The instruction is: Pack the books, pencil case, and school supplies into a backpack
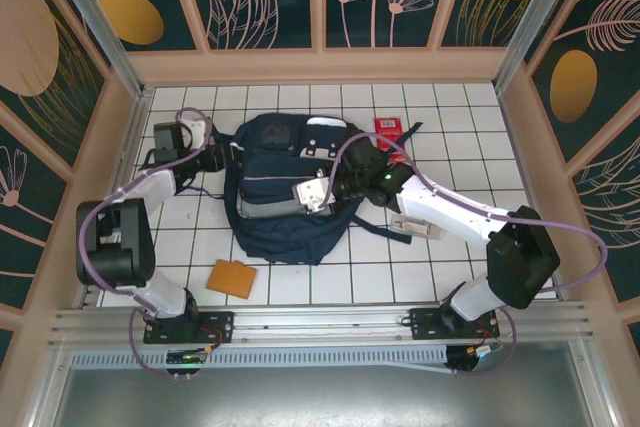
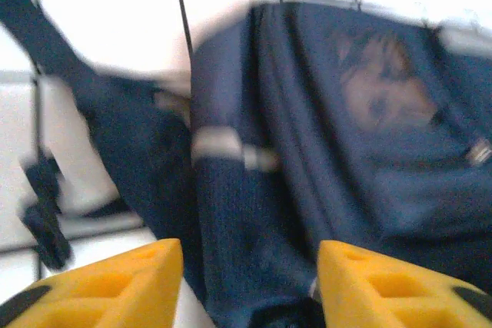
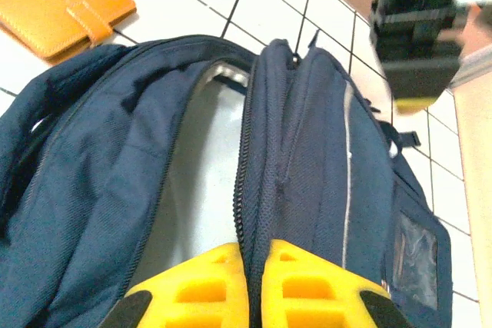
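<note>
— While our right end effector [image 3: 254, 257] is pressed together on the zip rim of the large dark navy fabric backpack [image 1: 285, 222], baring its pale grey lining [image 3: 201, 151], which supply do we go for?

— We'd say the orange-tan oblong pad [image 1: 232, 278]. It lies flat on the white tiled tabletop [image 1: 330, 282], close by the backpack's 7 o'clock corner.

— Which arm is nearer?

— Our left. Its end effector [image 2: 250, 257] sits at the backpack's 10 o'clock side, with its yellow fingers spread and nothing pinched between them. The pad lies at about 6 o'clock from it, toward our bases.

— And the pad's long axis?

— It is oblong, with that axis running roughly left-right. Its edges are turned a little off the tile lines, so we judge the wrist must square up to them.

— The other pieces?

— The flat red rectangle with white print [image 1: 387, 127] is at the backpack's 1 o'clock. The pale slim elongated piece [image 1: 418, 228] is at its 4 o'clock, beside our right forearm. Both lie on the right arm's side, but that arm is occupied with the rim.
</note>
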You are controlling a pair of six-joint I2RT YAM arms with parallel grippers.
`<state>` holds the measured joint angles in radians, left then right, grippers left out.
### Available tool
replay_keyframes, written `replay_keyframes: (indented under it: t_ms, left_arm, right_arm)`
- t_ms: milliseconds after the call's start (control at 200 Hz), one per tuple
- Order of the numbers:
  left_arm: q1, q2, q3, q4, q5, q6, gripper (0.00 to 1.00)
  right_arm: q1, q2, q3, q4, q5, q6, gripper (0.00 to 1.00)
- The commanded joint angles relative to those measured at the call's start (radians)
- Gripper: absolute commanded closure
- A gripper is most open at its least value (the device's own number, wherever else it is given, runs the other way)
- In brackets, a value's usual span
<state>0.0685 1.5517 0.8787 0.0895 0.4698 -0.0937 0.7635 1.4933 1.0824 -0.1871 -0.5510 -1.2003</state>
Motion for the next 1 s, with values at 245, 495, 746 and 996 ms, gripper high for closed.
replay_keyframes:
  t_ms: [245,495,746,996]
  left_arm:
    - [-0.091,-0.49,-0.319,0.055,0.379,0.673,0.12]
    - [-0.159,-0.587,-0.385,0.027,0.339,0.876,0.01]
    - [-0.255,-0.513,-0.324,-0.041,0.188,1.089,0.01]
    - [-0.367,-0.421,-0.271,-0.088,0.185,1.176,0.01]
  right_arm:
    - [-0.066,0.005,0.014,0.172,-0.166,0.279,1.0]
    - [-0.075,0.008,0.056,0.099,-0.247,0.208,1.0]
    - [-0.068,0.017,0.047,0.111,-0.243,0.207,1.0]
    - [-0.073,-0.021,-0.047,0.311,-0.164,0.356,1.0]
